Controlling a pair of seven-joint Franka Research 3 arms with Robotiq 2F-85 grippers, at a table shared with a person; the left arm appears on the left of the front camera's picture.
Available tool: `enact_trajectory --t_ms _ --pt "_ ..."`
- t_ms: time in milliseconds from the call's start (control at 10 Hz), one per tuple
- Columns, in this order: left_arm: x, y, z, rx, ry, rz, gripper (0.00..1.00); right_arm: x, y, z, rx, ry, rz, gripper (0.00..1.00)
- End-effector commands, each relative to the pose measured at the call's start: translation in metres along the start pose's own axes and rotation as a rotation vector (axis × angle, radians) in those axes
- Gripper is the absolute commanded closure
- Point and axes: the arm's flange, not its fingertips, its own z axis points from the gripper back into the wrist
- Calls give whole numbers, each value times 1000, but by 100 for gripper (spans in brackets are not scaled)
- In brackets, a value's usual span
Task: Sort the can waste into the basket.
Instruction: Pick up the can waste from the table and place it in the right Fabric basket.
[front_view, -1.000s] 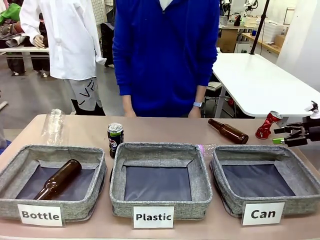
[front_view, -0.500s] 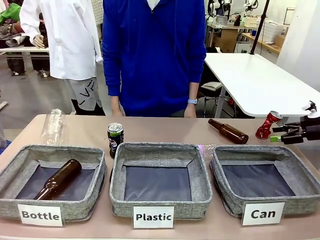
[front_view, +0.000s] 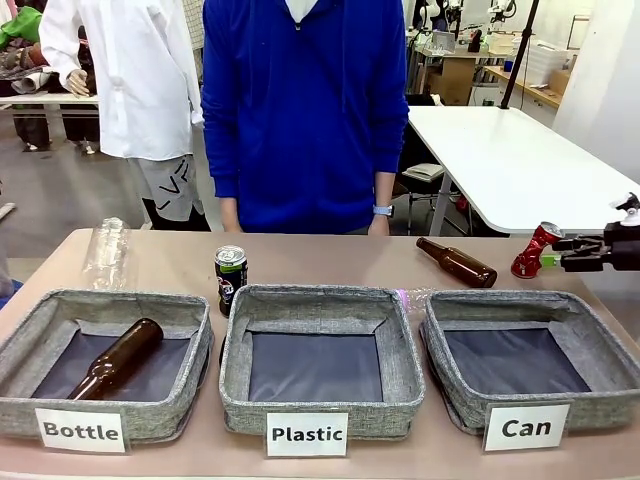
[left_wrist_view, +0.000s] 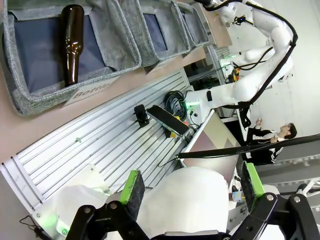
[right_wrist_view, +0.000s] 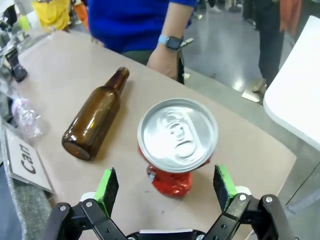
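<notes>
- Three grey fabric rectangular baskets with dark linings stand in a row along the near edge of the brown desk (front_view: 330, 262). The rightmost, the "Can" basket (front_view: 600, 335), carries a white label.
- Crushed red metal can with silver top (front_view: 536, 250) (right_wrist_view: 177, 145): upright on the desk, just behind the far right corner of the "Can" basket and outside it.
- Right gripper (front_view: 555, 262) (right_wrist_view: 165, 187): level with the red can, jaws apart, one green pad on either side of it. Contact cannot be told.
- Black metal can with green marks (front_view: 231, 278): upright on the desk, behind the gap between the "Bottle" basket (front_view: 30, 330) and the "Plastic" basket (front_view: 320, 300).
- Left gripper (left_wrist_view: 192, 185): jaws apart, nothing between them, off the desk's near edge.
- Brown glass bottle (front_view: 457, 262) (right_wrist_view: 95, 120): on its side, near the red can.
- Second brown glass bottle (front_view: 115, 358): lying inside the "Bottle" basket.
- Person in a blue top (front_view: 300, 110): standing at the far side.
</notes>
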Motion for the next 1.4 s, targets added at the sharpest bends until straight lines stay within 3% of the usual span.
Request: enact_trajectory --t_ms 0,600,1000,1100,1200,1300 --pt "0 -2 1 -19 -18 10 0 -1 -15 -12 -35 -32 -23 0" --pt "0 -2 1 -19 -18 10 0 -2 -23 -33 30 -94 -27 0" --pt "0 -2 1 -19 -18 10 0 -1 -24 -38 105 -227 -39 0" --pt "0 -2 1 -19 -18 10 0 -1 -24 -36 142 -249 -43 60" --pt "0 -2 1 -19 -18 10 0 -2 -25 -35 151 -250 -56 60" --pt "0 -2 1 -19 -18 10 0 -2 -25 -34 155 -250 -58 100"
